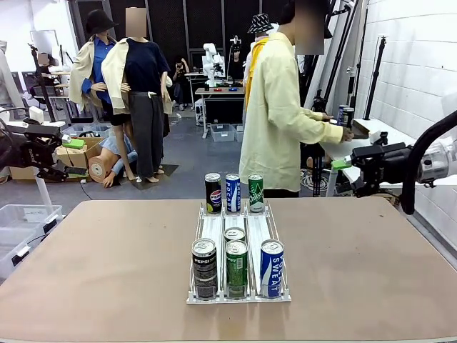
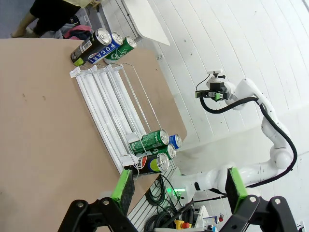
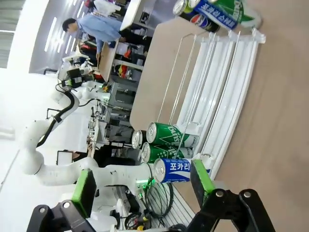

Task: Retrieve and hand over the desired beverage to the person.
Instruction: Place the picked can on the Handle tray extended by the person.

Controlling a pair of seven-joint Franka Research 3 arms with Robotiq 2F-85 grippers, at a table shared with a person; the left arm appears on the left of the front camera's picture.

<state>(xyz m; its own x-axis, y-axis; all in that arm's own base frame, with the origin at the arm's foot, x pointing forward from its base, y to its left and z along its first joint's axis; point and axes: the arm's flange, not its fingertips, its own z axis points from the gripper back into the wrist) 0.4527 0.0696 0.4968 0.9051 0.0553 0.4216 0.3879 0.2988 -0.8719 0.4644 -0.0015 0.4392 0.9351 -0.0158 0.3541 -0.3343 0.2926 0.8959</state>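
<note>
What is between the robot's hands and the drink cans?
Nothing visible blocks them. Both hands, left hand and right hand, hang open off the table's sides, away from the rack. The near cans and far cans stand uncovered.

Front view across table (image 1: pixel 86 271), both wrist views share can rack (image 2: pixel 104 111)

1. I see a white painted brick wall (image 1: pixel 421 64) along the right side.
2. My front view shows grey floor (image 1: pixel 193 157) beyond the brown counter (image 1: pixel 93 271).
3. Clear storage bins (image 1: pixel 21 221) sit at the left.
</note>
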